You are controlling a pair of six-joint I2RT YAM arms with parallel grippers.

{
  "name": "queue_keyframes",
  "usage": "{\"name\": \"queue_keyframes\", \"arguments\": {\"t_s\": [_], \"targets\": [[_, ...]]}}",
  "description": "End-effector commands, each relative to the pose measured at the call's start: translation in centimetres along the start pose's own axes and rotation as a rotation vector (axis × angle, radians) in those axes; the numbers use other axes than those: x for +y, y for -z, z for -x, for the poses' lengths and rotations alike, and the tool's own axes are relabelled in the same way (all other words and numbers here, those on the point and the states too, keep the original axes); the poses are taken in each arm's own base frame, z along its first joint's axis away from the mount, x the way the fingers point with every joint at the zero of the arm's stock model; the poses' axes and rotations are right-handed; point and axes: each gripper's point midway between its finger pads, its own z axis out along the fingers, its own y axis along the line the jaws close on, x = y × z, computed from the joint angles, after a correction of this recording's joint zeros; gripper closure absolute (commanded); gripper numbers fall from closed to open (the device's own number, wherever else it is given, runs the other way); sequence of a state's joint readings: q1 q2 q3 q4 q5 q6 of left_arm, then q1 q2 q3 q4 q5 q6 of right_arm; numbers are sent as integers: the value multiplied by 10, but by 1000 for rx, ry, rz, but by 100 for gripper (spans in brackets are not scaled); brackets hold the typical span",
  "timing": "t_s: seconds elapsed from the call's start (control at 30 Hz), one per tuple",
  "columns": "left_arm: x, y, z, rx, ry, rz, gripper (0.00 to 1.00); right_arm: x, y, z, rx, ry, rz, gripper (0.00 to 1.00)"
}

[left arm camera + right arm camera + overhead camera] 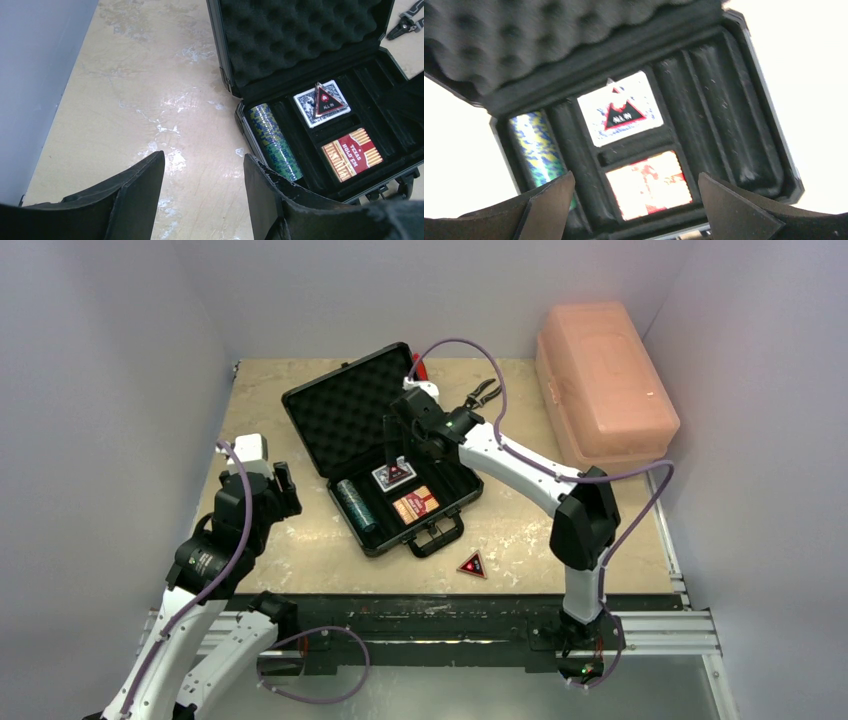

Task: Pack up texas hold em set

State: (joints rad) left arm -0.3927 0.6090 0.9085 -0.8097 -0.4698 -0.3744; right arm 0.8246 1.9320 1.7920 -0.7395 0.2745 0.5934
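The black briefcase lies open mid-table, foam lid tipped back to the far left. Its tray holds a teal chip roll, a blue deck with a red-black triangle lying on it, and an orange-red deck. A second red-black triangle lies on the table in front of the case, right of the handle. My right gripper hangs open and empty over the tray; in its wrist view it is above the orange-red deck. My left gripper is open and empty over bare table left of the case.
A large pink plastic box stands at the back right. Pliers and a red-handled tool lie behind the case. The tray's right-hand slots hold nothing. Grey walls close in the table on three sides.
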Motion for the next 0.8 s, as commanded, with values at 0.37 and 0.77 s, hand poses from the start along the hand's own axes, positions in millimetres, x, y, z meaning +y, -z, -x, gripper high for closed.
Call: {"name": "queue_keyframes", "arguments": {"t_s": [0.37,0.77], "targets": [[6,-2,18,-53,17,51,43,-80,58,-21,-124,-103,-204,1],[9,3,35,-55,-44,74,43,-114,80,-87,-70,-209,-166,1]]}}
